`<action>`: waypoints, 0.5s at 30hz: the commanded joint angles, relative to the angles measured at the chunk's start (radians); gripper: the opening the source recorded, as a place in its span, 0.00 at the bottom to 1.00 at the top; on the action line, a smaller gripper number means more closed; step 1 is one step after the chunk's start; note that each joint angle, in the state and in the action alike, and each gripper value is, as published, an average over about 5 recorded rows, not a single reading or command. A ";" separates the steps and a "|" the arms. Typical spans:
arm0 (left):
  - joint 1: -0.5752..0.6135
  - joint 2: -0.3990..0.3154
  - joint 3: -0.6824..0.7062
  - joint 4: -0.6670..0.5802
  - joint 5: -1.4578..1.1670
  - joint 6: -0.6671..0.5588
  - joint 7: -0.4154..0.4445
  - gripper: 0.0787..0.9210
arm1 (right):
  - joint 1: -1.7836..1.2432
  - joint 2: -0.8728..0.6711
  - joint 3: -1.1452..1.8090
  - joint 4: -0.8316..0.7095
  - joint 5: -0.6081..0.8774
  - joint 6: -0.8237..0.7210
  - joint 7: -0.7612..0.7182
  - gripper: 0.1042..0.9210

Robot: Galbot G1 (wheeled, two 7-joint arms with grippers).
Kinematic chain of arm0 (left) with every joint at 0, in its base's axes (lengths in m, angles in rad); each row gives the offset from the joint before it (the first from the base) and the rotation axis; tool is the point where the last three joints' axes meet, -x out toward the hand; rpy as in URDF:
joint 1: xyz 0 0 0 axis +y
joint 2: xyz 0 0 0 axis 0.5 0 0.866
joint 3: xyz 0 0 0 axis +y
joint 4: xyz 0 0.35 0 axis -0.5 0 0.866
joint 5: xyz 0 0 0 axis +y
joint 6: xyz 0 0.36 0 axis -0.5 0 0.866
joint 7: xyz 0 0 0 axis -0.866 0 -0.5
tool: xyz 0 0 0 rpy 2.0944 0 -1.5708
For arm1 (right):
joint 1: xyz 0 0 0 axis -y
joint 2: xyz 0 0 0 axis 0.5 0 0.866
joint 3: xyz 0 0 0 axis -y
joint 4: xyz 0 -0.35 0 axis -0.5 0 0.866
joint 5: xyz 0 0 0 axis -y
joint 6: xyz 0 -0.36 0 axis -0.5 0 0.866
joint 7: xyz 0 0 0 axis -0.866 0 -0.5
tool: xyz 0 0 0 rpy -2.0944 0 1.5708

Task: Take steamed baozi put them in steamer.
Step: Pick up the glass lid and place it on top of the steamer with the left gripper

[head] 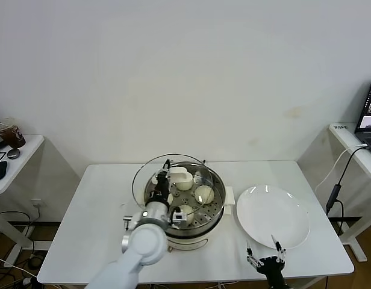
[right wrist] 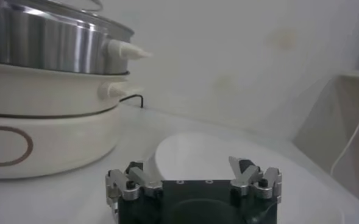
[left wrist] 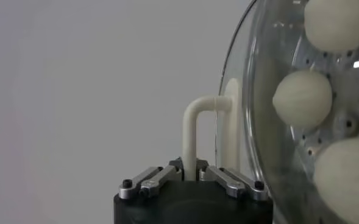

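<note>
While the head view sets the left gripper (head: 165, 179) above the steamer (head: 187, 212), only the left wrist view shows its jaws clenched on the cream handle (left wrist: 195, 137) of the glass lid (left wrist: 261, 91), held tilted over the basket; through the glass beyond the jaws, three steamed baozi (left wrist: 302, 97) lie on the perforated floor; the head view shows buns inside the steamer. The right gripper (right wrist: 194, 182) hangs with jaws released wide, the empty white plate (right wrist: 228, 159) just ahead of its fingertips, the steamer off to one side.
</note>
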 commanded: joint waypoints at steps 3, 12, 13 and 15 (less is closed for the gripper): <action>0.017 -0.109 0.035 0.038 0.095 0.012 0.013 0.12 | 0.002 0.000 -0.011 -0.010 -0.010 0.003 0.003 0.88; 0.072 -0.138 0.016 0.040 0.137 -0.004 -0.007 0.12 | 0.001 -0.003 -0.027 -0.013 -0.017 0.001 0.004 0.88; 0.076 -0.139 0.015 0.040 0.139 -0.005 -0.009 0.12 | 0.000 -0.003 -0.029 -0.012 -0.018 0.001 0.005 0.88; 0.082 -0.139 0.013 0.041 0.141 -0.007 -0.011 0.12 | 0.000 -0.002 -0.030 -0.011 -0.018 0.000 0.005 0.88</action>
